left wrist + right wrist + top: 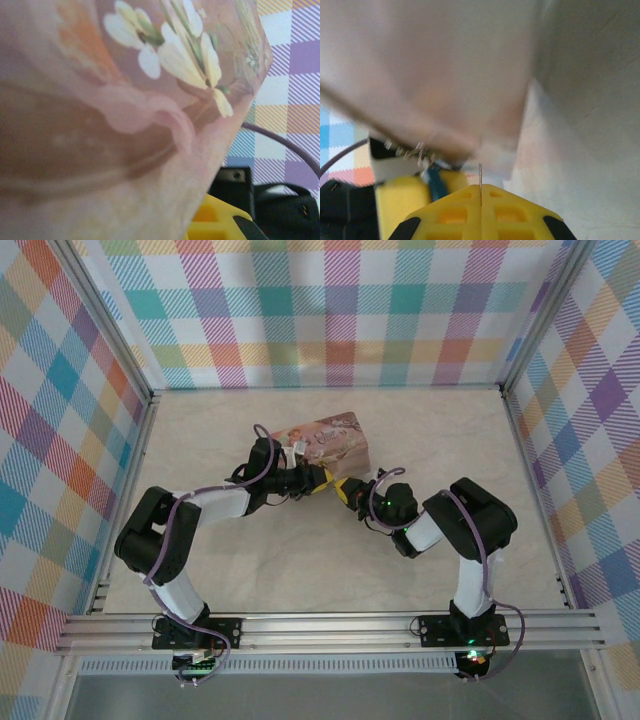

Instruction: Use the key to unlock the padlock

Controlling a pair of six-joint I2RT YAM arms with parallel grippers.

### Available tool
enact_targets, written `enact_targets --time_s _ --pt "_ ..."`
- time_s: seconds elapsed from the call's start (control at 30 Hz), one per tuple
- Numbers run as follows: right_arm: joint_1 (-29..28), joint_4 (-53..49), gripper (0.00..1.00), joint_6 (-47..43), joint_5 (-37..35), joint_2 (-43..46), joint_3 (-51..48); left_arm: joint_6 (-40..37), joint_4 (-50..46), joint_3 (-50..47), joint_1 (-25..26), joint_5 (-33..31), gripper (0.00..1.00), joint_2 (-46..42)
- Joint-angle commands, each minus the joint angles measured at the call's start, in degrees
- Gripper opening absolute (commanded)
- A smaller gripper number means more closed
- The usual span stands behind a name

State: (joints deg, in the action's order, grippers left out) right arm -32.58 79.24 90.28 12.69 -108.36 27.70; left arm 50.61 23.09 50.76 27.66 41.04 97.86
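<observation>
The pink picture tin (325,440) lies mid-table and looms close in the left wrist view (125,100) and the right wrist view (430,75). My right gripper (350,492) (481,192) is shut on the key (480,175), a thin grey sliver standing up between the yellow fingers and pointing at the tin's lower edge. My left gripper (328,481) sits at the tin's front corner with its fingers together, nose to nose with the right one. A small blue and metal piece (436,184) shows beside a yellow finger (400,200) of the left gripper. I cannot make out the padlock for certain.
The marble-look table (300,570) is ringed by plaid walls (60,440) on three sides. An aluminium rail (330,625) runs along the near edge by the arm bases. A purple cable (285,142) arcs past the tin.
</observation>
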Motion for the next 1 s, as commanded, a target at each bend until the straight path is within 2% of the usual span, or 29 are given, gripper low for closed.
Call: enact_targets --time_s 0.0,0.27,0.53,0.7,0.97 --pt "0.6 1.4 0.0 1.6 -2.2 -0.5 0.9 1.1 4.1 -0.4 0.7 5.8 0.02 -2.7" --pt "0.7 1.5 0.0 -1.3 -0.5 1.3 -0.9 0.8 3.6 -0.3 0.6 5.0 0.02 -2.6" --pt "0.6 1.5 0.0 -8.5 5.7 5.4 -6.5 0.8 3.3 0.4 0.1 4.9 0.02 -2.1" --pt "0.8 1.4 0.0 -13.8 12.3 6.6 -4.8 0.9 3.3 0.5 0.1 5.3 0.02 -1.8" --pt "1.0 1.4 0.0 -16.4 17.0 4.9 -0.8 0.6 2.8 0.5 0.1 5.8 0.02 -2.2"
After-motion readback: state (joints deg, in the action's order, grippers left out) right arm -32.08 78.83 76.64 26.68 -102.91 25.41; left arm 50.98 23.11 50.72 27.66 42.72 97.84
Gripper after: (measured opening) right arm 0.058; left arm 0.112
